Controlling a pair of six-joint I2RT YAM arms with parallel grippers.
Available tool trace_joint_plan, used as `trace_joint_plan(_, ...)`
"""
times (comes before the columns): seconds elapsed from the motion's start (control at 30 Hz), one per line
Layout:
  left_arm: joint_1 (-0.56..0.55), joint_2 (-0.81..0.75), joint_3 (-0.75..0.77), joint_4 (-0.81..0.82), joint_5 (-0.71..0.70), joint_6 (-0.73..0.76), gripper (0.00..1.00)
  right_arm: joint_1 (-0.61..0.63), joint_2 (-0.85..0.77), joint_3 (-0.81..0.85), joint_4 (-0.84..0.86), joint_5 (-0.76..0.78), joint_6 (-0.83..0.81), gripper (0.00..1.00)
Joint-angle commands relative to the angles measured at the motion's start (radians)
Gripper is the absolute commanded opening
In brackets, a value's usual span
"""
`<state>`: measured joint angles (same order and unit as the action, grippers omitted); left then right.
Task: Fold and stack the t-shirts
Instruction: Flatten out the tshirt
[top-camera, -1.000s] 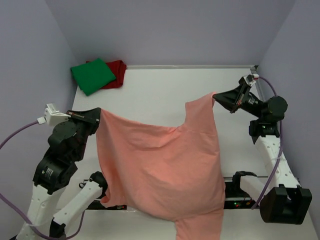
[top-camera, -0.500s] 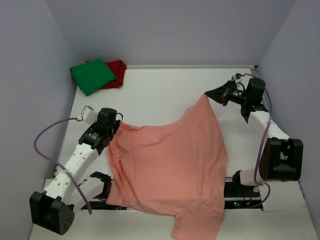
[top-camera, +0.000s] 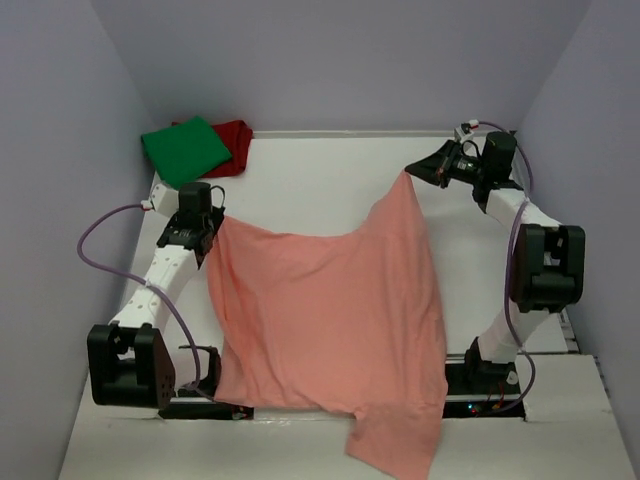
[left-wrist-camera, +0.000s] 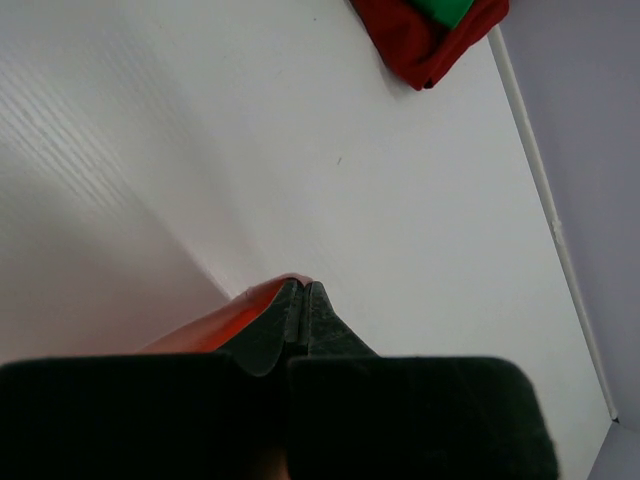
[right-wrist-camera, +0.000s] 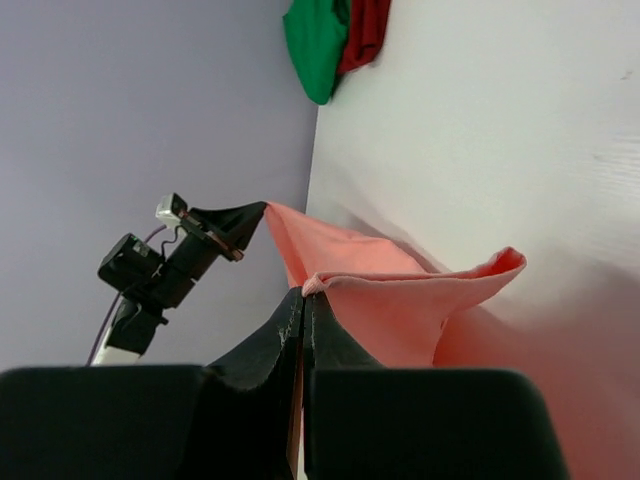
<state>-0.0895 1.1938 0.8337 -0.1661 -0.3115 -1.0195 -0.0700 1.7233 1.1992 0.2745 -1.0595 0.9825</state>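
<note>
The salmon-pink t-shirt (top-camera: 330, 320) hangs stretched between both grippers above the table and drapes over the near edge. My left gripper (top-camera: 212, 218) is shut on its left corner; the left wrist view shows pink cloth (left-wrist-camera: 215, 320) pinched at the closed jaws. My right gripper (top-camera: 410, 175) is shut on its far right corner, with the hem (right-wrist-camera: 400, 300) at the tips of the closed jaws. The bright green t-shirt (top-camera: 185, 150) lies folded on the dark red t-shirt (top-camera: 235, 145) at the far left corner.
The white table (top-camera: 320, 185) is walled by lilac panels at the back and both sides. The left arm's purple cable (top-camera: 105, 225) loops out to the left. The red and green pile also shows in the left wrist view (left-wrist-camera: 430, 30).
Both arms have moved lower over the table, with the pink shirt still hanging over the near edge. Its top edge now spans from left to far right.
</note>
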Motion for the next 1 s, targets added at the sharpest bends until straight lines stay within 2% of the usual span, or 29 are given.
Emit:
trace_joint_plan(0.0, 0.011, 0.059, 0.07, 0.114, -0.006, 0.048, 0.0, 0.004, 0.097, 0.114, -0.03, 0.015, -0.093, 0.0)
trace_joint_plan(0.37, 0.04, 0.245, 0.186, 0.16, -0.02, 0.093, 0.0, 0.004, 0.39, 0.414, -0.087, 0.023, -0.094, 0.0)
trace_joint_plan(0.53, 0.059, 0.314, 0.246, 0.206, -0.012, 0.133, 0.0, -0.005, 0.53, 0.624, -0.179, 0.023, -0.096, 0.0)
trace_joint_plan(0.97, 0.111, 0.542, 0.476, 0.252, 0.109, 0.24, 0.0, -0.088, 0.656, 0.833, -0.308, 0.024, -0.119, 0.0)
